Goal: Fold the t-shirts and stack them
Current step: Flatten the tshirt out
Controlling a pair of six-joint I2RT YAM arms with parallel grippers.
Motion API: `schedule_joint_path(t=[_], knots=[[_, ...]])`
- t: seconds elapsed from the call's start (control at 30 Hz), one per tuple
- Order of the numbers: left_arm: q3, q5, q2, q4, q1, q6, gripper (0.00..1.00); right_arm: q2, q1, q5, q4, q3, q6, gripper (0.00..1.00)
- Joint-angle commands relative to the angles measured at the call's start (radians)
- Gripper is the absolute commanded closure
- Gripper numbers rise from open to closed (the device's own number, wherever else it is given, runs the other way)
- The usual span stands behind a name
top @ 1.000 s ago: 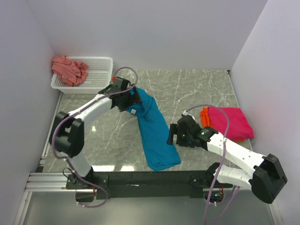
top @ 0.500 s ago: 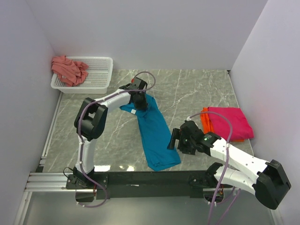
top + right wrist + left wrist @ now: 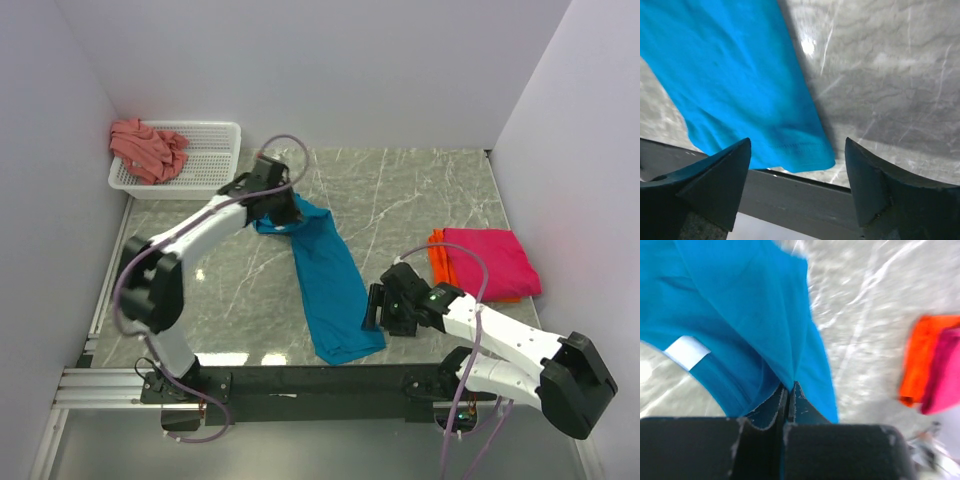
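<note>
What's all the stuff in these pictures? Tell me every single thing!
teal-blue cloth t-shirt: one, teal-blue, stretched out mid-table
magenta-pink folded cloth t-shirt: one, magenta-pink, table's right side, atop the orange one
orange folded cloth t-shirt: one, orange, under the magenta one
salmon-pink crumpled cloth t-shirt: one, salmon-pink, in the basket
white plastic mesh basket: one, white, far left corner
grey marble table: one, grey, beneath everything
left gripper: one, black, shut on the teal shirt's far end
right gripper: one, black, open by the shirt's near end

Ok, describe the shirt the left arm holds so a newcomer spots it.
On the grey marble table, a teal-blue t-shirt lies in a long strip between the arms, its far end pinched in the left gripper. Unlike the magenta-pink t-shirt and orange t-shirt stacked at the right, it is spread out.
</note>
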Motion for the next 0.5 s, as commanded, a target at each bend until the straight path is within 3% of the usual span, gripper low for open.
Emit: schedule_joint_path(t=[0.0, 0.13, 0.33, 0.4, 0.43, 0.47], knots=[[-0.072, -0.003, -0.171, 0.039, 0.064, -0.048, 1.00, 0.020, 0.029, 0.001, -0.020, 0.017, -0.020, 0.20], [-0.161, -0.008, -0.273, 0.021, 0.123, -0.065, 0.99, 0.047, 0.060, 0.007, -0.039, 0.022, -0.011, 0.25], [-0.276, -0.048, -0.412, -0.021, 0.178, -0.083, 1.00, 0.096, 0.092, 0.016, -0.020, 0.023, 0.012, 0.46], [-0.311, -0.052, -0.461, -0.018, 0.201, -0.088, 0.99, 0.113, 0.093, 0.068, -0.038, 0.055, 0.017, 0.69], [-0.319, -0.051, -0.485, -0.015, 0.219, -0.088, 1.00, 0.116, 0.093, 0.133, -0.070, 0.074, 0.014, 0.88], [-0.314, -0.051, -0.494, -0.018, 0.220, -0.086, 0.99, 0.117, 0.093, 0.166, -0.089, 0.098, 0.012, 0.97]])
